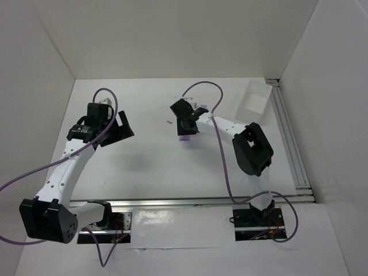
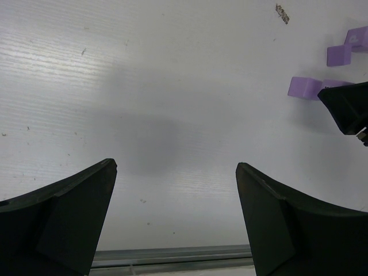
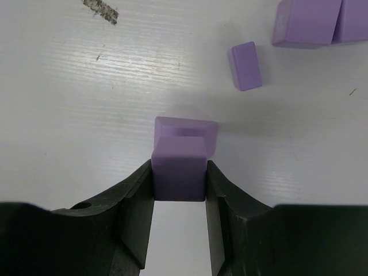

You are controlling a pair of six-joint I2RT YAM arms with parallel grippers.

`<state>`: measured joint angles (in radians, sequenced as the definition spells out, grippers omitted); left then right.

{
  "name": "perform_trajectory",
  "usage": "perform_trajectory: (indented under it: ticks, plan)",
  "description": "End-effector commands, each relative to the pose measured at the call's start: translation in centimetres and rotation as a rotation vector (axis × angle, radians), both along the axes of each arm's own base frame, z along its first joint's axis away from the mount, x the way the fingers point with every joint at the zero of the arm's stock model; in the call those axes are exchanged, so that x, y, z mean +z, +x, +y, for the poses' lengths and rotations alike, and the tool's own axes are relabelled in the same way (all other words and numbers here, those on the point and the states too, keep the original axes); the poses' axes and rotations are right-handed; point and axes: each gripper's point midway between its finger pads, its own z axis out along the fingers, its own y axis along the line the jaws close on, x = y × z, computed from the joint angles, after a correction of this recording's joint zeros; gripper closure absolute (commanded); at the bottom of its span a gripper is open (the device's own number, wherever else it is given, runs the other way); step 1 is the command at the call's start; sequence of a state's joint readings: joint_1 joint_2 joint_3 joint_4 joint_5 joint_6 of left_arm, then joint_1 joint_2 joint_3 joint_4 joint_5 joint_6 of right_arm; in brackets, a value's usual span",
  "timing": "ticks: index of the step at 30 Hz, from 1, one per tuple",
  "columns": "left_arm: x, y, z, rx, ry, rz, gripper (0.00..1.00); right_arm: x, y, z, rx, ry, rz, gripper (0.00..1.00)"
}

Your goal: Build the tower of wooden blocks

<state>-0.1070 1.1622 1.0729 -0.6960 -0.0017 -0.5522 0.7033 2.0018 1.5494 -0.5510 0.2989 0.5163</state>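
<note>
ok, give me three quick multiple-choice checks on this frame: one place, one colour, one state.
1. Where is the white tray? A near left corner. B far right of the table. C between the arm bases.
2. Colour of the wood blocks? A green. B red. C lilac.
3. Right jaws? A shut on a block. B open, empty. C out of view.
Key: 1 B, top view shows it at the far right edge; 2 C, all blocks in both wrist views are lilac; 3 A, right wrist view shows the block clamped between them.
</note>
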Motion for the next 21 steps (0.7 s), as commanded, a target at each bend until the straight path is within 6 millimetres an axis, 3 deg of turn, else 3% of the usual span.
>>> perform_trajectory:
  ticks: [1,16,21]
  plan:
    - [1.1,0.1,0.2,-0.005,0.002,-0.039,0.02,1.1,1.1,0.6,-0.020,0.012,-0.026,0.69]
    - [1.3,-0.1,0.3,0.001,0.009,-0.040,0.02,-0.9,0.7,0.8,-0.011,-0.019,0.010,0.66]
    - [1.3,-0.1,0.3,0.001,0.009,-0.040,0.02,-1.5,0.6,0.9,-0.006,-0.021,0.023,0.62]
